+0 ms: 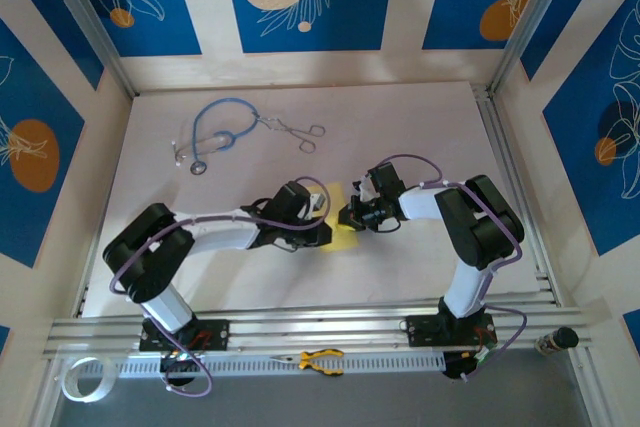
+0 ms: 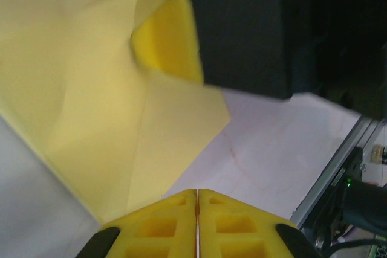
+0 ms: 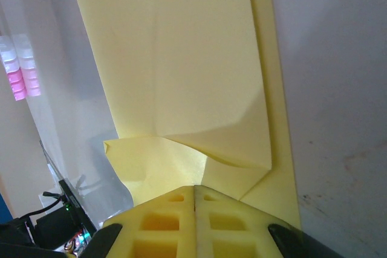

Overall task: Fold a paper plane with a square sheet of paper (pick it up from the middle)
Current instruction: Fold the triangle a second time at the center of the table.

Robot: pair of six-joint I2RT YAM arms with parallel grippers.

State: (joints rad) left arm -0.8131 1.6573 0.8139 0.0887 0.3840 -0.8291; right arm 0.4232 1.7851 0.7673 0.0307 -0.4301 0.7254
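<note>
At mid-table, left hand and right hand nose-to-nose, closed, over yellow paper

Left arm and right arm reaching inward, left fingers pressed together, right fingers closed

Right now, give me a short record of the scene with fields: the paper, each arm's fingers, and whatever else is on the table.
paper: pale-yellow sheet of paper, partly folded, creased, one flap raised, on the table between the arms
left fingers: shut, tips at the paper's edge
right fingers: shut, tips against the paper; grip unclear
other items: blue stethoscope and metal forceps at the far side; yellow-handled pliers on the near rail
</note>
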